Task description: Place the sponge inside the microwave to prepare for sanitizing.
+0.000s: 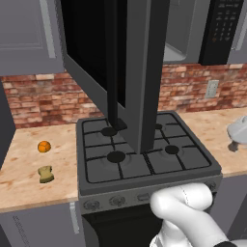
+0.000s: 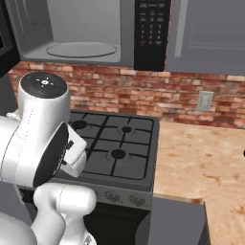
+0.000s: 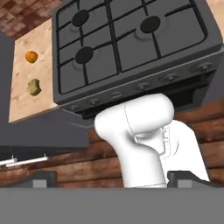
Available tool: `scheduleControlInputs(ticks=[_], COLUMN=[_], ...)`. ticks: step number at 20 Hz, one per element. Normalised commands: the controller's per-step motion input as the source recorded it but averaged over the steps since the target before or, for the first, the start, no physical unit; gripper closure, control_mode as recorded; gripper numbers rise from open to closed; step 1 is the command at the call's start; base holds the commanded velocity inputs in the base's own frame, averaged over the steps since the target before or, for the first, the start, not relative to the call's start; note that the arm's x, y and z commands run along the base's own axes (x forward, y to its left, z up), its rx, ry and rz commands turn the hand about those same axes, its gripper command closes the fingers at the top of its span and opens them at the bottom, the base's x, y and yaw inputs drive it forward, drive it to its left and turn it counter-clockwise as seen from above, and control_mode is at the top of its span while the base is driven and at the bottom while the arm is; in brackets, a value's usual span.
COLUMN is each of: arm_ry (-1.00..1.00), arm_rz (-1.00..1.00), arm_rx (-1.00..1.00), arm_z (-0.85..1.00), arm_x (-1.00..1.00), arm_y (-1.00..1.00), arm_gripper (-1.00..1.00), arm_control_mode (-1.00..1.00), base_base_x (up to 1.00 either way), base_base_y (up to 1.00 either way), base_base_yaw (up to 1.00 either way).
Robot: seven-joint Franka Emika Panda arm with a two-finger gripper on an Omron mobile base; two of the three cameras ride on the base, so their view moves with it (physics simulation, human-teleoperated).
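Olive-yellow, the sponge lies on the wooden desk left of the stove, just in front of an orange ball and apart from it. Above the stove the microwave stands open, its door swung out, turntable plate bare. The hand is spread wide, holding nothing, well apart from the sponge.
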Motion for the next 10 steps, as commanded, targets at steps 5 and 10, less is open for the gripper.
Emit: scheduleControlInputs(ticks=[5, 10], arm_ry=[-0.22, -0.20], arm_rz=[-0.04, 0.00], arm_rx=[0.00, 0.00], arm_z=[-0.26, -0.25], arm_x=[0.13, 0.23], arm_y=[0.21, 0.39], arm_gripper=[-1.00, -1.00], arm_control_mode=[-1.00, -1.00], base_base_x=[0.00, 0.00], base_base_y=[0.00, 0.00], base_base_yaw=[0.00, 0.00])
